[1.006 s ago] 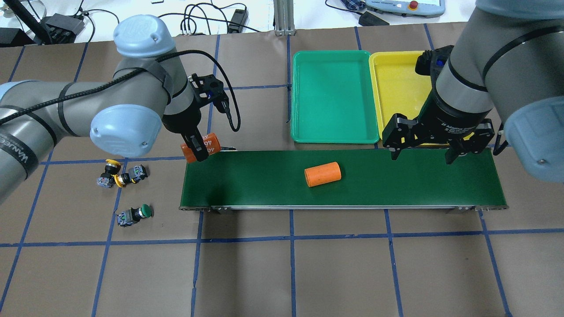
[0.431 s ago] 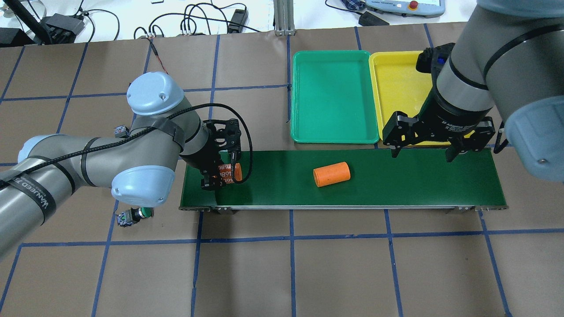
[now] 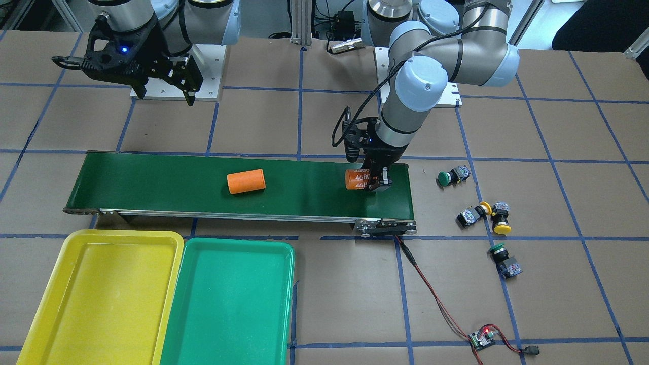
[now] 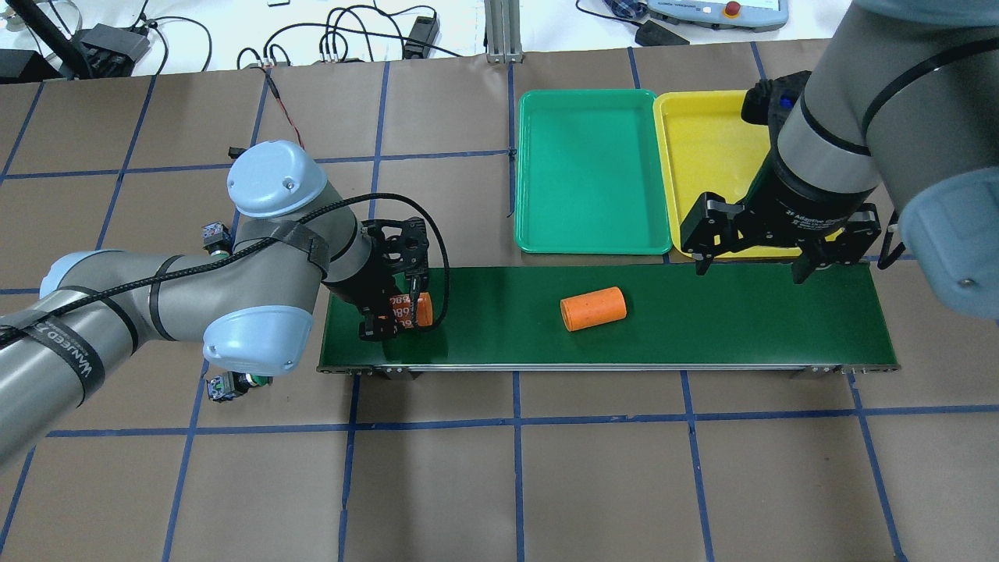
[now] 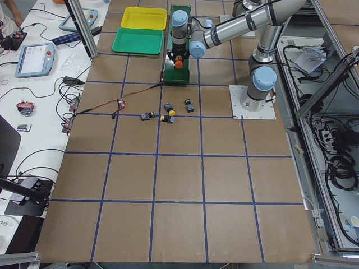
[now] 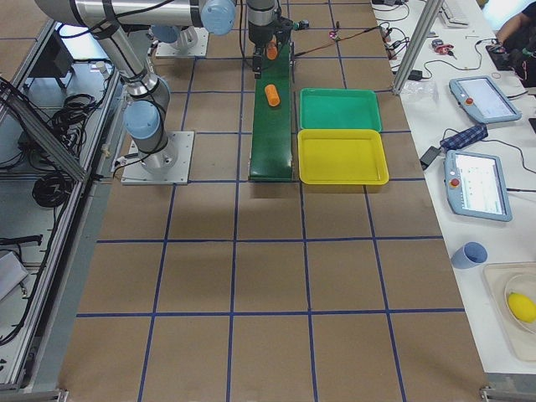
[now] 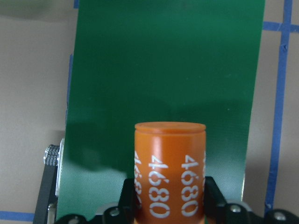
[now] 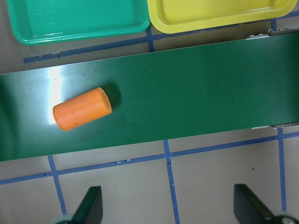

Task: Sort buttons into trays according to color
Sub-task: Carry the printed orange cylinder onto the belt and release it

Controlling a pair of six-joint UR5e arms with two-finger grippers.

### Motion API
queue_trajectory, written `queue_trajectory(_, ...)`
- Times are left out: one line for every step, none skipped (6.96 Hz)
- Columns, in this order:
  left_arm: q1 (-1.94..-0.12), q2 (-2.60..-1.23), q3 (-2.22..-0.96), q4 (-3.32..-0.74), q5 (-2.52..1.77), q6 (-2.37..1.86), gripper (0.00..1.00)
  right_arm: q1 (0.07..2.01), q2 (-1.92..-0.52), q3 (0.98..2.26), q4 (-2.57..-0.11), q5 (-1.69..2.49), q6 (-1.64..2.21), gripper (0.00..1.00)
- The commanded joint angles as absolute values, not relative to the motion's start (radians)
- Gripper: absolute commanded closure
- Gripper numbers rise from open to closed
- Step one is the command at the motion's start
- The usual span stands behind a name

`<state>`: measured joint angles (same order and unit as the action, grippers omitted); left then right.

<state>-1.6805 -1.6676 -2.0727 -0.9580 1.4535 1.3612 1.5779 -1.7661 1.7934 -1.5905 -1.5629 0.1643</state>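
Glossy plastic yellow tray (image 3: 101,294) and green tray (image 3: 233,304), smooth orange cylinder (image 7: 170,172), faintly shiny conveyor belt (image 3: 152,177) — matt brown paper tabletop (image 3: 253,116).

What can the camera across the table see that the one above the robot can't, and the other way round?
Only across the table: all four in the open, two green buttons and two yellow buttons, plus a little circuit board with a red light.
Only from above: a white bench with black cables and a control tablet; the left arm hides most buttons there.
Both: green tray, yellow tray, conveyor belt, loose orange cylinder, left gripper shut on a numbered orange cylinder, open right gripper.
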Motion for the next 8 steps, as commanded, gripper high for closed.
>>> queue_trajectory(-1.681, -1.667, -2.072, -0.953, 1.453, 1.351, 0.0, 1.58, -1.807, 1.792, -1.588, -1.559, 0.178, 0.0)
queue_trajectory(-1.681, -1.655, -2.068, -0.947, 1.447, 1.351, 0.0, 1.58, -1.856, 1.795, -1.577, -1.557, 0.176, 0.0)
queue_trajectory(-1.672, -1.637, -2.024, -0.948, 1.454, 1.365, 0.0, 1.582, -1.9, 1.801, -1.533, -1.552, 0.176, 0.0)
queue_trajectory(-1.642, -1.631, -2.007, -0.963, 1.459, 1.353, 0.0, 1.58, -1.919, 1.796, -1.516, -1.555, 0.163, 0.0)
queue_trajectory(-1.561, -1.629, -2.017, -0.994, 1.457, 1.35, 0.0, 1.582, -1.907, 1.807, -1.513, -1.557, 0.175, 0.0)
queue_trajectory(-1.47, -1.608, -2.025, -1.087, 1.459, 1.362, 0.0, 1.582, -1.908, 1.807, -1.513, -1.557, 0.169, 0.0)
queue_trajectory(-1.421, -1.583, -2.037, -1.126, 1.462, 1.371, 0.0, 1.582, -1.923, 1.798, -1.509, -1.555, 0.161, 0.0)
queue_trajectory(-1.364, -1.589, -2.048, -1.137, 1.524, 1.42, 0.0, 1.586, -1.91, 1.808, -1.481, -1.527, 0.173, 0.0)
